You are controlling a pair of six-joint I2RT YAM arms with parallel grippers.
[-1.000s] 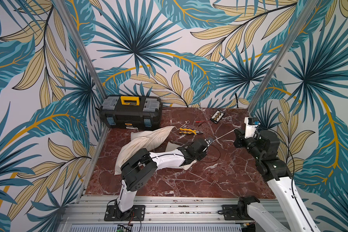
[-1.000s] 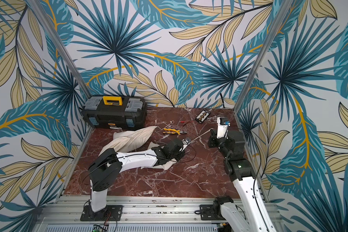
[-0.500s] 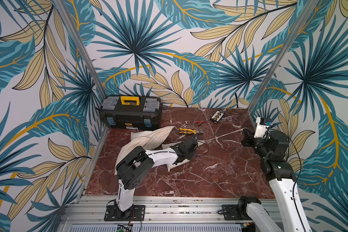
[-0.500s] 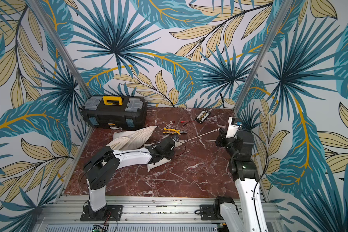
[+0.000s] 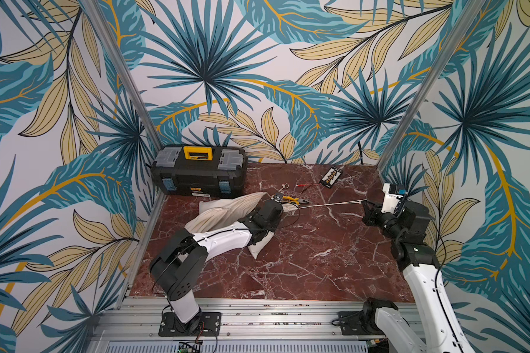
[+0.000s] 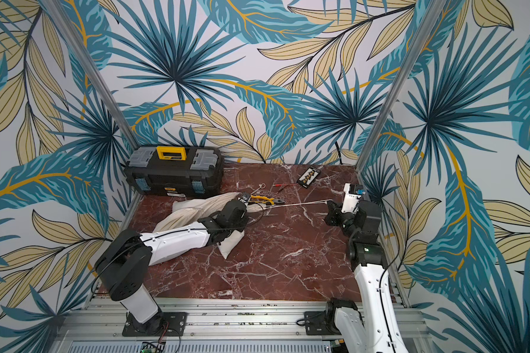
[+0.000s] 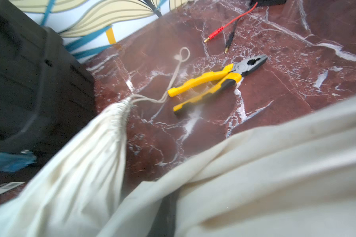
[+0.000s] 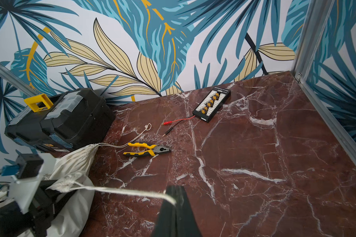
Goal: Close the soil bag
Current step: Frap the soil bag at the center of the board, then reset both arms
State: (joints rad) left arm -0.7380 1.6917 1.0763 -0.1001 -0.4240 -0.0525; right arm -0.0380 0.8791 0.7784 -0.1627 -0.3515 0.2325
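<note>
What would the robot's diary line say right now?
left gripper: at soil bag neck | right gripper: shut on drawstring, taut | bag mouth: gathered

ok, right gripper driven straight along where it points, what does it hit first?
The right gripper likely meets the bare red-brown marble tabletop first, just short of the yellow-handled pliers; depth unclear.
</note>
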